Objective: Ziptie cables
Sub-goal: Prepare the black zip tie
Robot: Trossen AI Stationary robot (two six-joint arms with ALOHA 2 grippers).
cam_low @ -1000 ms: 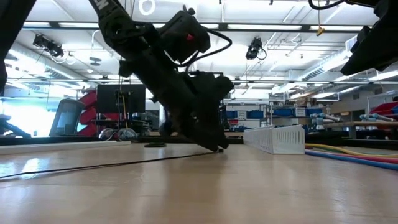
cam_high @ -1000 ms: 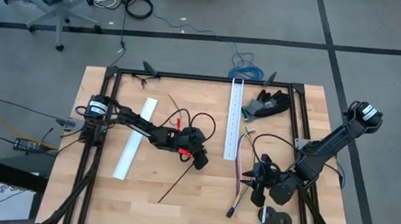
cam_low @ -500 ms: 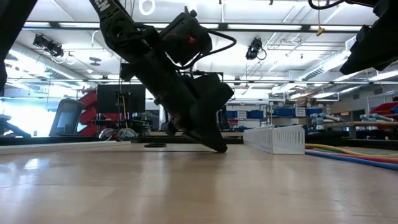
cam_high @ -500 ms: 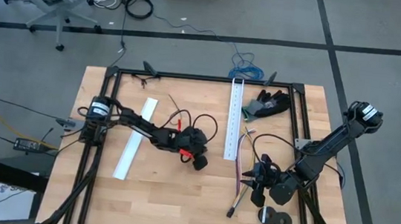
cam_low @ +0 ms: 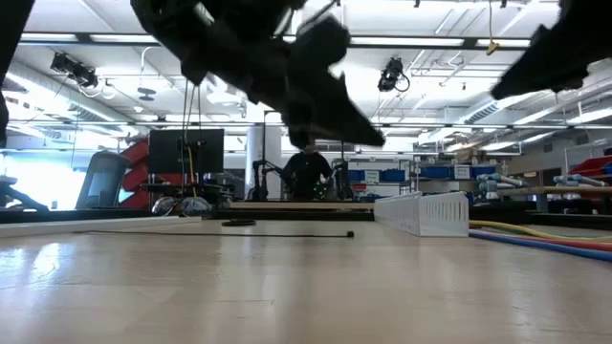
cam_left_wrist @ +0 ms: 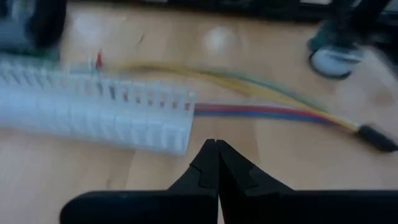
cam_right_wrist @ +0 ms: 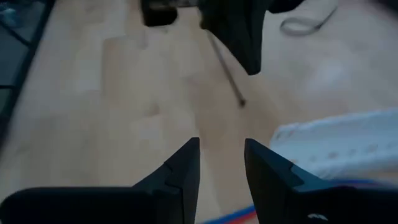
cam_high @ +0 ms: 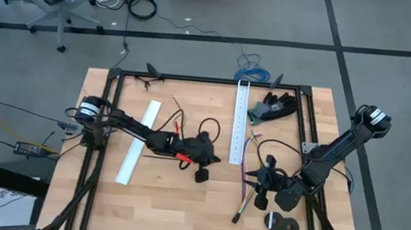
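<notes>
We judge the job barely begun: the cables [cam_high: 245, 182] lie loose on the table [cam_high: 181, 204], fanned out and unbound, with no strap around them that we can see. Our left gripper [cam_high: 211, 159] hovers above the middle of the wood, its two fingers pressed together tip to tip in its wrist view, and we cannot make out anything caught between them. Below and behind that gripper's fingertips, in the low view, a ziptie [cam_low: 210, 232] lies flat on the board, a thin black strip ending in a small head; from overhead we cannot find it with any confidence. Straight ahead of the left gripper stands the white slotted channel [cam_left_wrist: 99, 115], and beyond its end the coloured wires run off to a small dark connector [cam_left_wrist: 376, 138]. Our right gripper [cam_high: 260, 183] waits right beside the cables, close to their middle, with its fingers spread a little and nothing between them. Two black rolls sit just below it in the overhead view. What is left, as we read it, is nearly everything: picking up a strip, gathering the wires, looping the strip round them and pulling it tight.
</notes>
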